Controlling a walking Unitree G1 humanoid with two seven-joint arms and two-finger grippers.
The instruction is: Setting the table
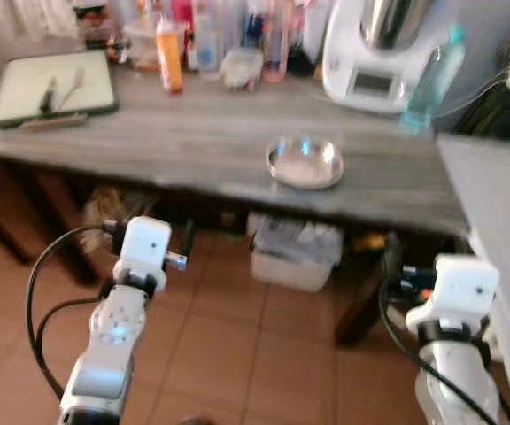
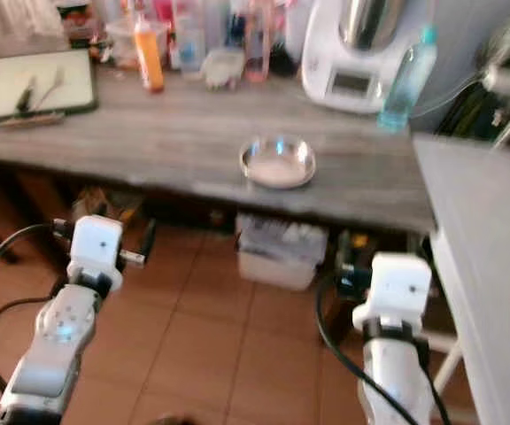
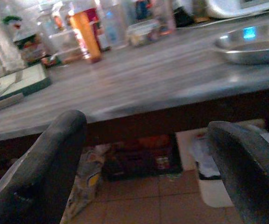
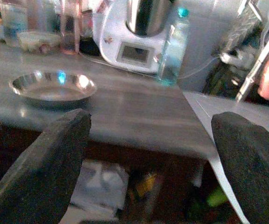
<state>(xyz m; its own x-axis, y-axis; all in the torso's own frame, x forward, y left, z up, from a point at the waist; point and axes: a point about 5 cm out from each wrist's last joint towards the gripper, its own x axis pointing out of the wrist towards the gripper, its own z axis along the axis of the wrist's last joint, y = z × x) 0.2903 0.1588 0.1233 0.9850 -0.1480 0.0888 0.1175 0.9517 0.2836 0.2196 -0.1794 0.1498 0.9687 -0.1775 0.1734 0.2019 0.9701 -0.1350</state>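
Both hands, left hand (image 3: 144, 163) and right hand (image 4: 148, 163), are released and empty in front of the desk (image 1: 193, 142) front edge, so the approach step is in hand; next, reach out to the metal bowl (image 1: 305, 163) near that edge.

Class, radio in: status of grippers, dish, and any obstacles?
Left gripper open, empty, in front of table edge. Right gripper open, empty. Steel dish untouched near front edge. Nothing between.

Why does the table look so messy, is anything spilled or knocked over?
Nothing looks spilled or tipped. The round shiny metal bowl sits upright near the front edge of the grey wooden table, and the orange bottle and clear blue-capped bottle stand upright at the back.
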